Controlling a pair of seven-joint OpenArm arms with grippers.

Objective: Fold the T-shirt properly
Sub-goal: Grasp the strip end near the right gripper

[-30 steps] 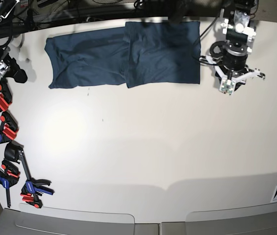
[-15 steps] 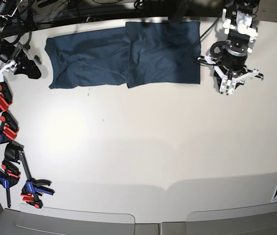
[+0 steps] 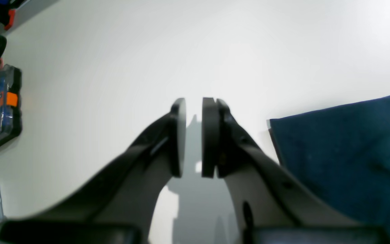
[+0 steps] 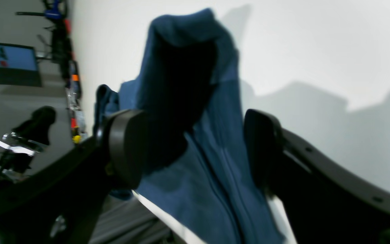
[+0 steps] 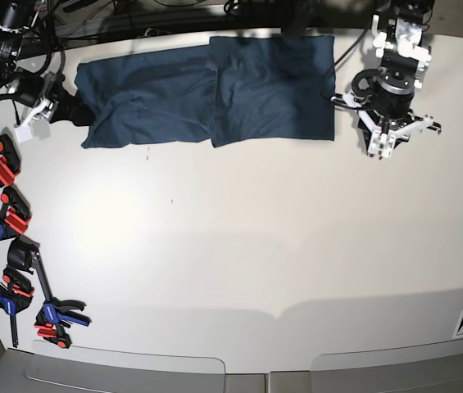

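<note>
A wide white counter [image 5: 239, 246] fills the scene. Along its far edge lies the dark navy T-shirt [image 5: 206, 90], spread flat, its right part folded over into a squarer panel. The right gripper [image 4: 195, 149] sits at the shirt's left end with its jaws wide apart, the cloth below and ahead of them. The left gripper [image 3: 194, 135] hovers just beside the shirt's right edge, jaws nearly closed with a thin gap, holding nothing. Small blue and red clamps [image 5: 6, 217] line the counter's left edge.

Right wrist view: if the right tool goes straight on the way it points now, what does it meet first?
Most likely the T-shirt: its raised edge lies ahead of the open pads of the right tool. Whether they touch it is unclear.
</note>
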